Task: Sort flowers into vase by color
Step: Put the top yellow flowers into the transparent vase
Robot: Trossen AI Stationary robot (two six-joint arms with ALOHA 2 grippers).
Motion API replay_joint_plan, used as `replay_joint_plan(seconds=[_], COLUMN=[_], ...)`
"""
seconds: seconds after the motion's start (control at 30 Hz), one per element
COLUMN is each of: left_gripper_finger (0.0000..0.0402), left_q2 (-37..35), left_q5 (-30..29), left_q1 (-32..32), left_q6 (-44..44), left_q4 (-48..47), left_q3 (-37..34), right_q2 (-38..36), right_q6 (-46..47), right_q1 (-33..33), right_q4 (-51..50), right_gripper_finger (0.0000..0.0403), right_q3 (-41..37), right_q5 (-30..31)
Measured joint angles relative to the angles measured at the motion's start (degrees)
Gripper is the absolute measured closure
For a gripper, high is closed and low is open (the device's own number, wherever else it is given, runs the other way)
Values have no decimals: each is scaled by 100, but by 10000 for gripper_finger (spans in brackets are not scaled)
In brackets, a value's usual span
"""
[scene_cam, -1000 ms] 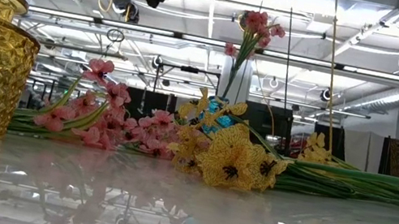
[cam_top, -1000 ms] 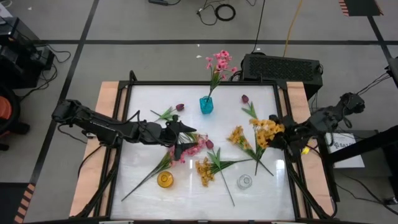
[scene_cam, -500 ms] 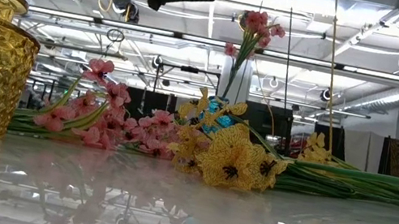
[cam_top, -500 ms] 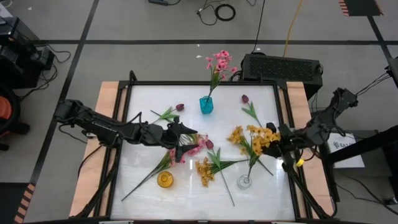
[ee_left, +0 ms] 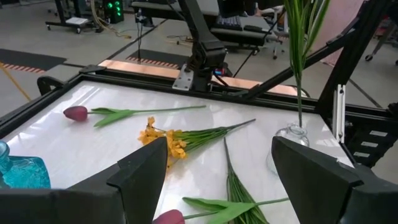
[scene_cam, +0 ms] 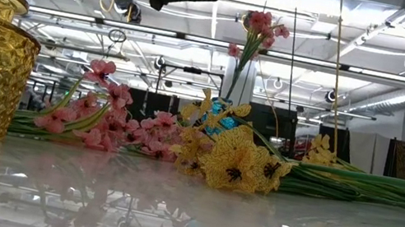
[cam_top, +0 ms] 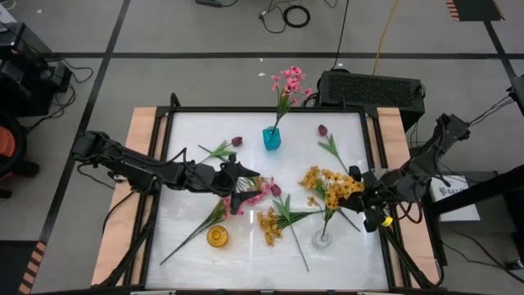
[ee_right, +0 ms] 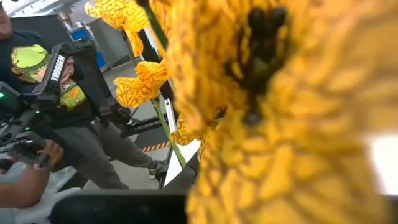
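Flowers are scattered all over the table (cam_top: 188, 246). Going from the left: the left gripper (cam_top: 246, 182) hangs over the middle, fingers spread wide and holding nothing, with a pink spray (cam_top: 246, 199) lying right under it. A yellow vase (cam_top: 217, 237) sits near the front, and a blue vase (cam_top: 271, 138) at the back has pink blossoms (cam_top: 288, 83) in it. Further right, the right gripper (cam_top: 360, 190) is clamped on a yellow spray (cam_top: 332, 187), stem reaching down into the clear vase (cam_top: 322, 239). Its wrist view is more than half yellow petals, so the fingers are mostly hidden there.
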Motion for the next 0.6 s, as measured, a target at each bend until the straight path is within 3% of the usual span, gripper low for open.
replay_joint_plan(seconds=[0.27,0.6], left_gripper_finger=[107,107], left_q2=[0,0], left_q5=[2,2], left_q1=[0,-1], left_q6=[4,0], left_q4=[0,0], left_q3=[0,0], right_q2=[48,81], right_q6=[234,121], right_q1=[128,346], right_q4=[-420,-228], right_gripper_finger=[395,395], right_q3=[0,0], right_q5=[152,290])
